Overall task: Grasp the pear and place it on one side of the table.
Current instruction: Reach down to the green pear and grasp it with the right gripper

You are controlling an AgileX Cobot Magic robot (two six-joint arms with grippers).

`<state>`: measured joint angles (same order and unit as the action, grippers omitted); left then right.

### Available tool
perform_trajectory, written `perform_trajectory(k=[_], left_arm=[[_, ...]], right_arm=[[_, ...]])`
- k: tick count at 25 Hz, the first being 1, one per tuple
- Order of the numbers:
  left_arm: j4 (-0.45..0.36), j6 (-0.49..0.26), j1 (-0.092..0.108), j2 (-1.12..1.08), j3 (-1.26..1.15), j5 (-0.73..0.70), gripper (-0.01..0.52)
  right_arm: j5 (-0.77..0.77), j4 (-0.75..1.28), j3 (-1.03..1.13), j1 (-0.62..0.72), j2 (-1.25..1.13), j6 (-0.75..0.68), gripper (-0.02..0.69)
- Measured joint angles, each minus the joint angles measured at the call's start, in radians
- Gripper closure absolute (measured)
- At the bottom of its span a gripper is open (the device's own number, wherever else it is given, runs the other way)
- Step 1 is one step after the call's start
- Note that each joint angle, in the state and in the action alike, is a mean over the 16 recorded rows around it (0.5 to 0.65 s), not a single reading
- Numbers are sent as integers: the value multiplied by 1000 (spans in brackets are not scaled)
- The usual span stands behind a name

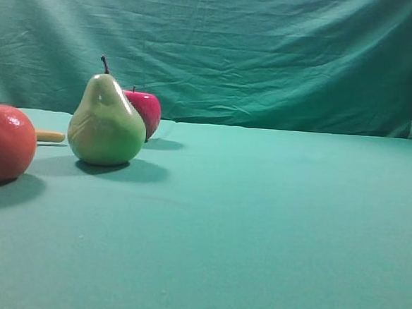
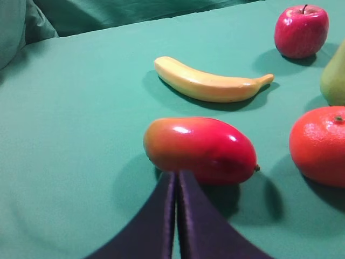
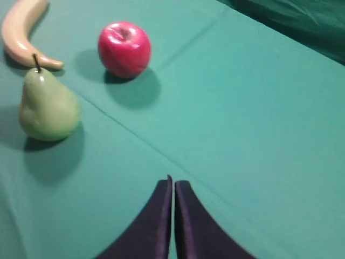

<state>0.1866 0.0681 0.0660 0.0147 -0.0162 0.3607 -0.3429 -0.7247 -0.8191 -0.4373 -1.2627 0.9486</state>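
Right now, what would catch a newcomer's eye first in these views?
The glossy yellow-green pear stands upright on the left of the teal-green cloth table, with the round red apple just behind it. In the left wrist view a red-orange mango lies right ahead of the shut left tool.

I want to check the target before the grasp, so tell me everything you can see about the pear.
The pear is glossy yellow-green, wide at the base and narrowing to a neck topped by a thin dark stem. It looks smooth and hard, like plastic or wax. It stands upright on the table, casting a shadow. From the high view it partly hides the red apple behind it; the right wrist view shows a gap between them. Nothing but the table touches it, and neither arm holds it.
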Motion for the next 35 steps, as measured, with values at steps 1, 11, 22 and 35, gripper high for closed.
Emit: perform_trajectory(k=[1, 11, 22, 35], left_arm=[[0, 0, 0, 0, 0, 0, 514], [0, 0, 0, 0, 0, 0, 514], [0, 0, 0, 0, 0, 0, 514], [0, 0, 0, 0, 0, 0, 514]], right_arm=[[8, -2, -31, -37, -46, 11, 633], [46, -7, -314, -285, -418, 59, 285], [49, -18, -498, -337, -676, 61, 55], [-25, -32, -551, -258, -677, 13, 235]])
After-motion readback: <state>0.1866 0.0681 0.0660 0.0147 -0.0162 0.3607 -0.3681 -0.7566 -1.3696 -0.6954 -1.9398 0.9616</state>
